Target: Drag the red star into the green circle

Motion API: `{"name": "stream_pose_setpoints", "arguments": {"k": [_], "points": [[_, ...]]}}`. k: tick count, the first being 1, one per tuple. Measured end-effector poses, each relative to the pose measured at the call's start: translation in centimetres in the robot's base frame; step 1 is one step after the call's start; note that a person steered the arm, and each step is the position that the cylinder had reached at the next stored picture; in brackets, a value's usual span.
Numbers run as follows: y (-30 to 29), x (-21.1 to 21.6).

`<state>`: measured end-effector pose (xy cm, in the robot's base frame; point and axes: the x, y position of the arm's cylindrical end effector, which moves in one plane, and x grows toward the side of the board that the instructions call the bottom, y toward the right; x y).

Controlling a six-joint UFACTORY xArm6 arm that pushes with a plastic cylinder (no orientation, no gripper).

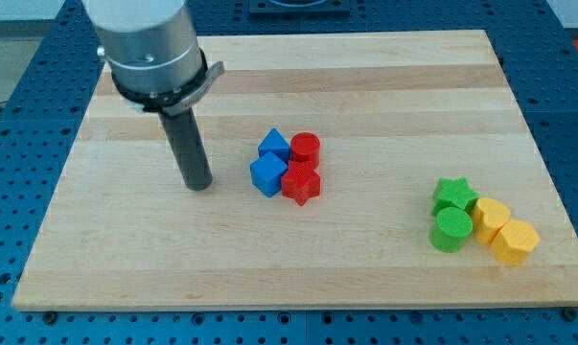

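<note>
The red star (301,182) lies near the board's middle, touching a red cylinder (306,149) above it and a blue cube-like block (267,174) on its left. The green circle (450,230) sits at the view's lower right, far to the right of the star. My tip (199,184) rests on the board to the left of the blue blocks, a short gap from them and farther from the red star.
A second blue block (275,145) sits above the first. A green star (454,195) touches the green circle from above. Two yellow blocks (491,218) (514,241) lie right of the green circle. The wooden board (365,77) ends near them.
</note>
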<state>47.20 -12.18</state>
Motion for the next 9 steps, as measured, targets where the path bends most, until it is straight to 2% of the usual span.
{"name": "stream_pose_setpoints", "arguments": {"k": [1,5,7,9], "points": [[2.7,1.1],[3.0,1.2],[11.1,1.7],[13.7,1.8]]}}
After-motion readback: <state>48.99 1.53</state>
